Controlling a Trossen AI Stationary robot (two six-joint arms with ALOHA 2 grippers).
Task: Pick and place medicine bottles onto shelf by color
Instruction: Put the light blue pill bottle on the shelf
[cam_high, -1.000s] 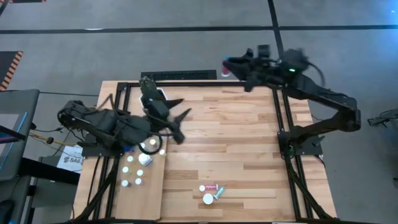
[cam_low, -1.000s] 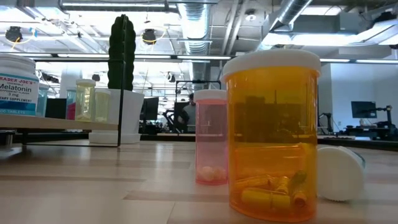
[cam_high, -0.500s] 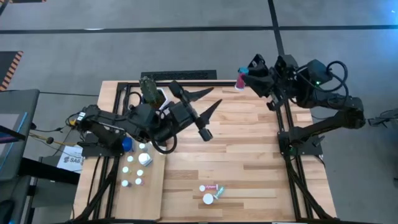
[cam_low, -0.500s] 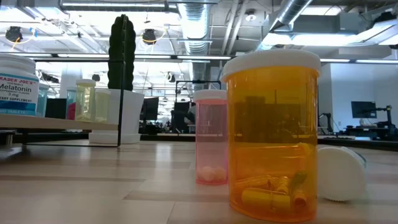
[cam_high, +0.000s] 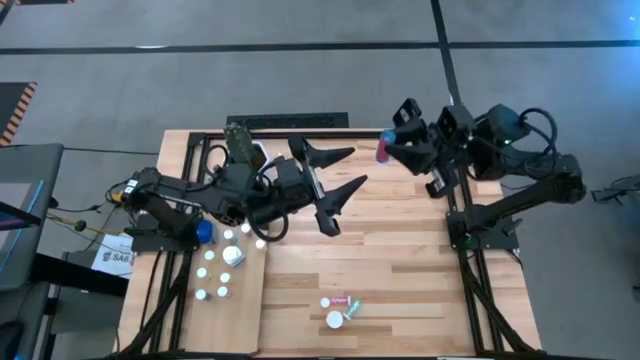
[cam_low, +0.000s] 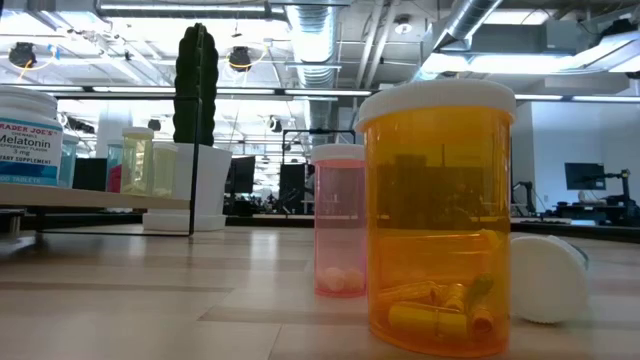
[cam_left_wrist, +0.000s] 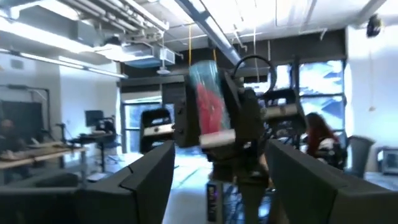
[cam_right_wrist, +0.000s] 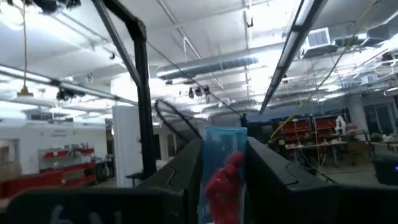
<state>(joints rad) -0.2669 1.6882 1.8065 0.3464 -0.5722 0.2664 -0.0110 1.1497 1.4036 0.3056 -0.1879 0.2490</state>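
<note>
The right gripper (cam_high: 385, 148), raised over the table's far right, clamps a blue bottle (cam_high: 383, 150) between its fingers. The left gripper (cam_high: 335, 172), fingers spread wide and empty, faces it mid-table. 3 bottles (cam_high: 338, 308) lie near; others stand on the shelf (cam_high: 245, 310), left.

Grey floor (cam_high: 300, 80) with dark seams; exposed ceiling ducts (cam_low: 310, 30); bright ceiling lights (cam_right_wrist: 292, 43).

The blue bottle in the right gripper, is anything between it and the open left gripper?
Nothing visible. The blue bottle sits clamped in the right gripper above the table's far edge, and the left gripper faces it with open fingers across bare tabletop.
</note>
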